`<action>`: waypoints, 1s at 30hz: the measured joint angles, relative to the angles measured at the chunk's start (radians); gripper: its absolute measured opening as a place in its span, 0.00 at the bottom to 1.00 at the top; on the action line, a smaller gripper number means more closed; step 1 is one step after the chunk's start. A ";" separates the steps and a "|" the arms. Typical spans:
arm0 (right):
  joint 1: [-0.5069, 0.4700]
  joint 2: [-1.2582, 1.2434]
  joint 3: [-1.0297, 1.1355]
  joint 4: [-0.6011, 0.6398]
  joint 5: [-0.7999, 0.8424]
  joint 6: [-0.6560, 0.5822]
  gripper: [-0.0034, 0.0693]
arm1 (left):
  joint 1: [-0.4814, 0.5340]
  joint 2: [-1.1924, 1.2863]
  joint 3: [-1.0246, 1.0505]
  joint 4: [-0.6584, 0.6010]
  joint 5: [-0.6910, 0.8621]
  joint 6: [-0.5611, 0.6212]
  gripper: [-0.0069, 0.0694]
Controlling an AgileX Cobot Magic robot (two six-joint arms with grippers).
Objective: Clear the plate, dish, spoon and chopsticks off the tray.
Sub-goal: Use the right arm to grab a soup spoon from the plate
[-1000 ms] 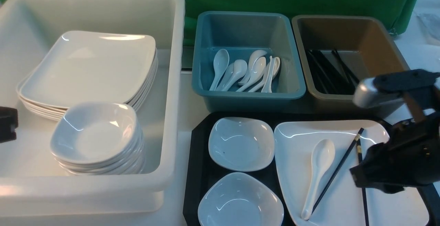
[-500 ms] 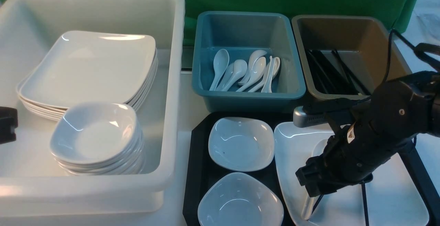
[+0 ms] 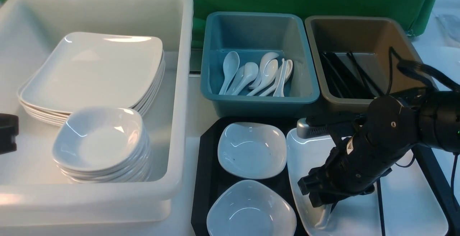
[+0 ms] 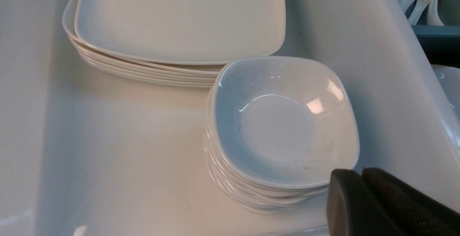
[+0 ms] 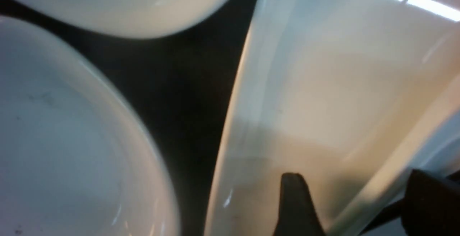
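1. Right pincer (image 3: pixel 320 202), released: jaws apart, tips down, low over the near left part of the plate (image 3: pixel 409 203).
2. Between those jaws, in the right wrist view, the handle of the spoon (image 3: pixel 323 221), straddled but not gripped; flat on the plate, handle end showing just near of the tips, bowl hidden under the arm.
3. Chopsticks (image 3: pixel 380 211) on the same plate: one just right of the pincer, running toward the near edge; the other mostly hidden beneath the pincer.
4. Plate on the right half of the tray (image 3: pixel 206 178); on the left half, far dish (image 3: pixel 251 149) and near dish (image 3: pixel 249 211), both empty.
5. Beyond the tray, blue tub (image 3: pixel 258 101) with spoons and brown tub (image 3: pixel 359 35) with black sticks, side by side on the worktop (image 3: pixel 201 121).
6. Left pincer (image 4: pixel 361 174), clenched on nothing, over the white bin (image 3: pixel 107 13) well to the left, just beside its dish stack (image 4: pixel 284 128); plate stack (image 4: pixel 179 13) behind.
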State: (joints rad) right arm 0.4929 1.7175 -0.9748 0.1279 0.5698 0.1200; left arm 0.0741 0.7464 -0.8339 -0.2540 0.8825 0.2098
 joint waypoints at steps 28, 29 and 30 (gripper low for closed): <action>0.001 -0.121 -0.008 0.001 0.009 -0.004 0.17 | 0.000 0.000 0.000 -0.020 0.013 0.007 0.11; 0.001 -0.130 -0.008 0.001 0.009 -0.004 0.17 | 0.000 0.000 0.000 -0.020 0.013 0.007 0.11; 0.001 -0.153 -0.012 0.001 0.011 -0.004 0.17 | 0.000 0.000 0.000 -0.020 0.013 0.007 0.11</action>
State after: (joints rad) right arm 0.4941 1.5647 -0.9865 0.1293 0.5806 0.1156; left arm 0.0741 0.7464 -0.8339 -0.2741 0.8951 0.2163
